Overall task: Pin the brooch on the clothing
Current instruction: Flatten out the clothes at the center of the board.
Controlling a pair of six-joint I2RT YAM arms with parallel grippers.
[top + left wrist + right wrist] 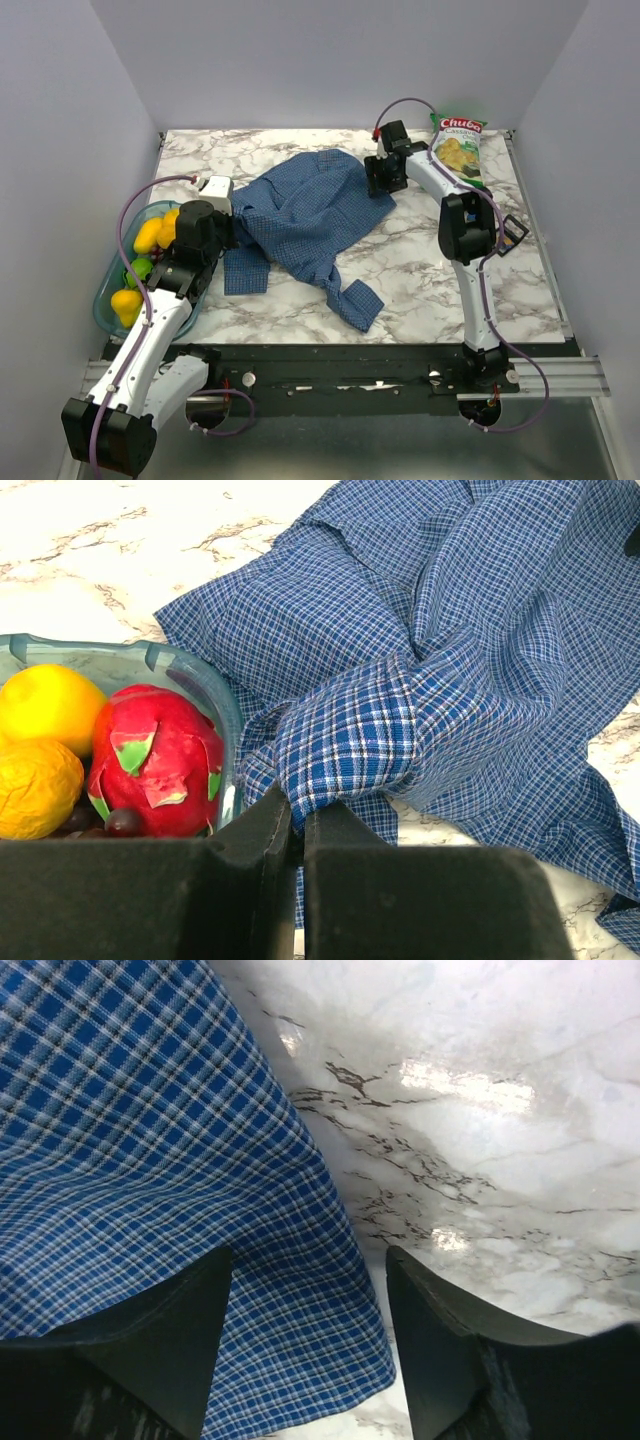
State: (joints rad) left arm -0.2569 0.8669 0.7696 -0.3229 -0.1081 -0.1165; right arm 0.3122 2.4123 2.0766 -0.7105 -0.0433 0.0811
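- The blue finely checked collared shirt (300,215) (450,630) (150,1160) lies crumpled on the white grey-veined marble table (430,270) (100,550) (480,1160), left of the middle, one sleeve trailing toward my bases.
- My left pincer (228,232) (298,825) is pressed together on a raised fold at the shirt's left edge.
- My right pincer (380,180) (305,1290) stands at the shirt's far right edge. Its fingers (180,1340) are apart, with the cloth's hem under the gap and bare marble beside it.
- Just left of the pinched fold sits a clear teal plastic bowl (105,300) (190,670) holding yellow lemon-like fruits (150,235) (45,705) and a red dragon fruit (155,760).
- At the far right corner lies a green snack bag (458,148), well apart from the shirt.
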